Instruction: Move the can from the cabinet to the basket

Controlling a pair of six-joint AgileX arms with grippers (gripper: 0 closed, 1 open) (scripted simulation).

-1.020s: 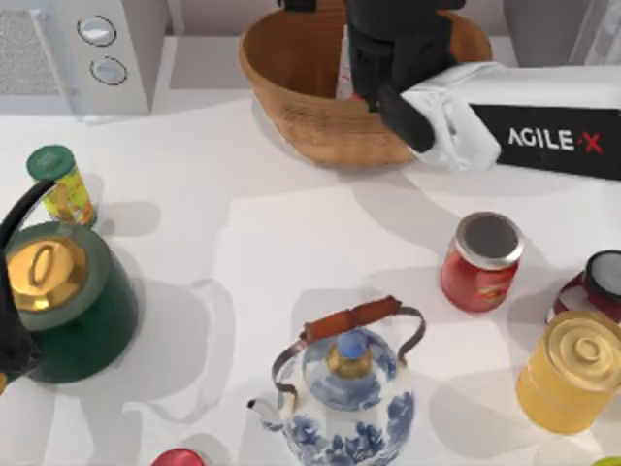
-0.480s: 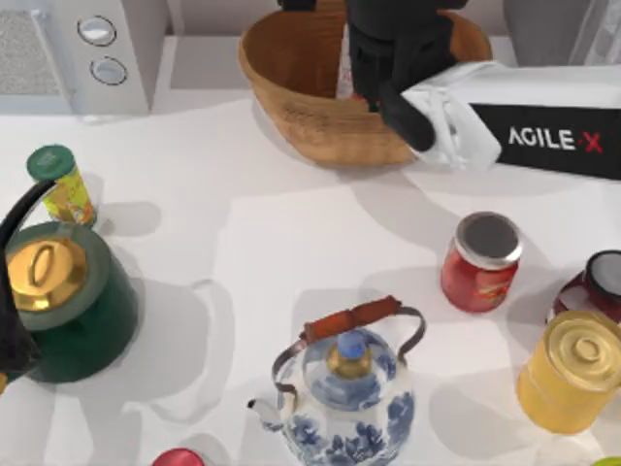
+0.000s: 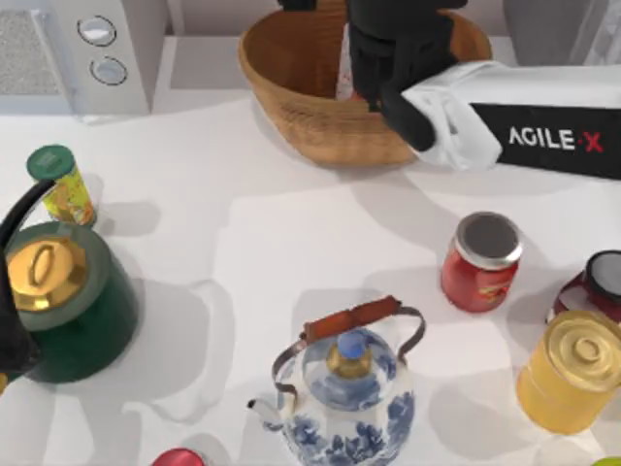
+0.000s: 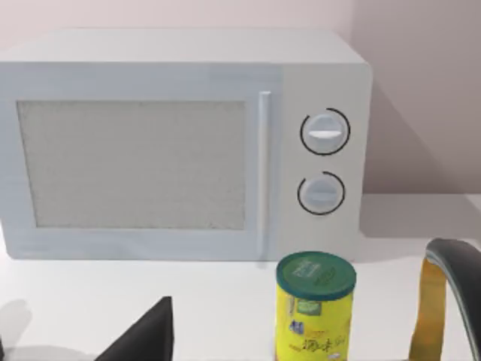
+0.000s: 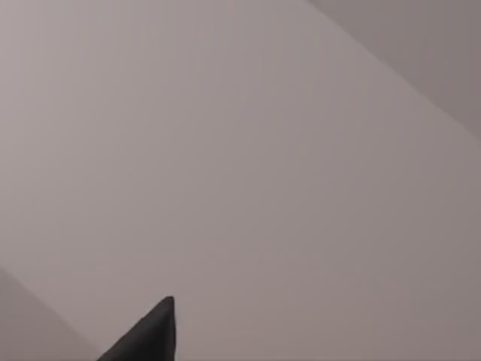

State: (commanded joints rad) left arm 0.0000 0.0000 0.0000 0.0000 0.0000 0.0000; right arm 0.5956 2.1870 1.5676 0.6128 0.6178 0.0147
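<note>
The wicker basket stands at the table's back centre. Inside it a strip of the silver-white can with red lettering shows, upright beside the black body of my right gripper. That gripper hangs over the basket's right half. In the right wrist view one dark fingertip sits far off to the side against a bare wall, with nothing between the fingers, so the gripper is open. The grey cabinet is at the back right corner. My left gripper is parked at the left edge, open, with one fingertip showing.
A white microwave fills the back left. A yellow canister and a green kettle stand at the left. A blue-and-white teapot is at the front centre. A red jar and a yellow tin are at the right.
Almost nothing differs. My right arm has crept a hair toward the back over the basket, and the left arm has stayed put.
</note>
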